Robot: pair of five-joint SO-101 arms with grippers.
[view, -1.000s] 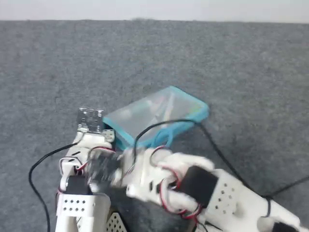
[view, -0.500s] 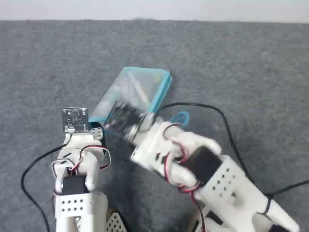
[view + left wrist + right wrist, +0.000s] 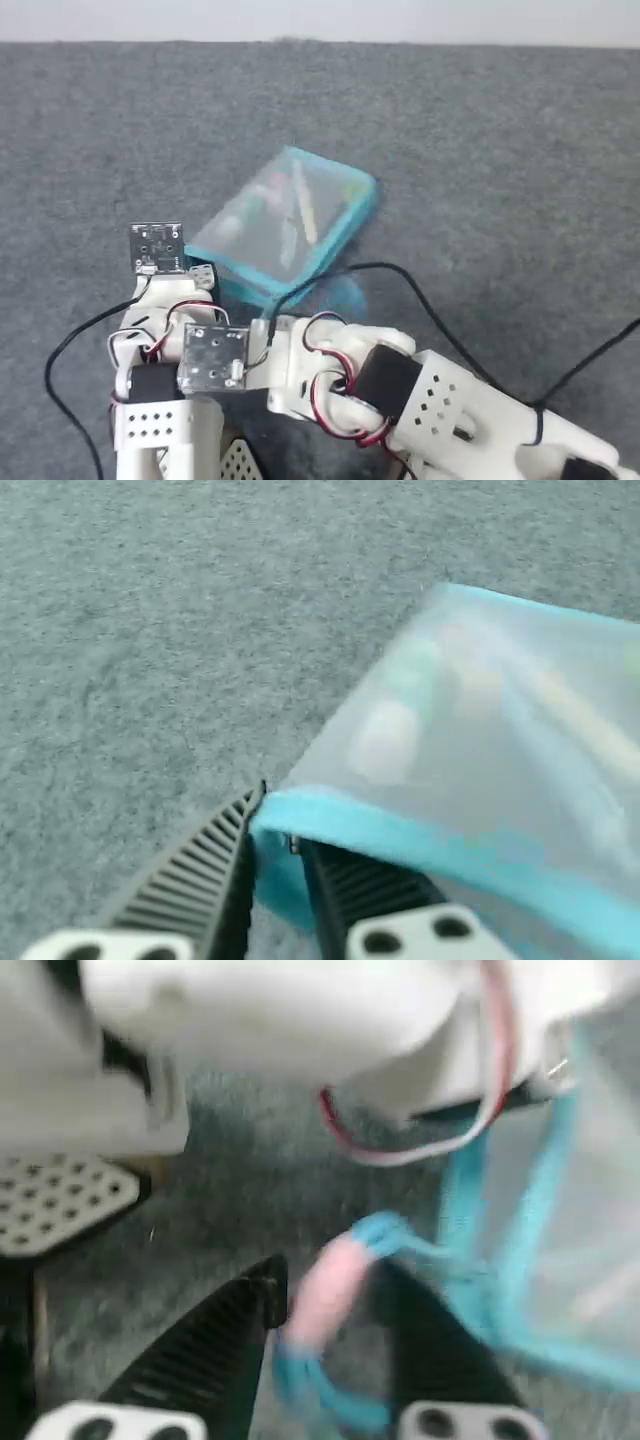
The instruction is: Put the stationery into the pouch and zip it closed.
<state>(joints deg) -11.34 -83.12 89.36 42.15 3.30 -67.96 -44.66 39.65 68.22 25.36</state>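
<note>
The surface [image 3: 520, 150] is grey, carpet-like cloth; a pale wall [image 3: 320, 18] runs along its 12 o'clock edge. A black cable [image 3: 420, 300] curls over the cloth beside the arms.

In the high view the pouch [image 3: 285, 225] lies flat just off centre toward 10 o'clock. It is see-through with a teal border. Its long axis runs from about 7 o'clock up to about 1 o'clock, and the near short end faces the left arm. The stationery [image 3: 303, 210] shows through the clear face as pale sticks lying slantwise across that axis.

The left gripper [image 3: 278, 825] is pinched on the teal edge at a near corner of the pouch.

The right gripper [image 3: 330, 1290] is up off the cloth at 6 o'clock of the pouch, close to the left arm's base. Its jaws stand apart. A pink tab [image 3: 322, 1295] on a teal cord [image 3: 470, 1230] from the pouch hangs between them; blur hides whether they touch it.
</note>
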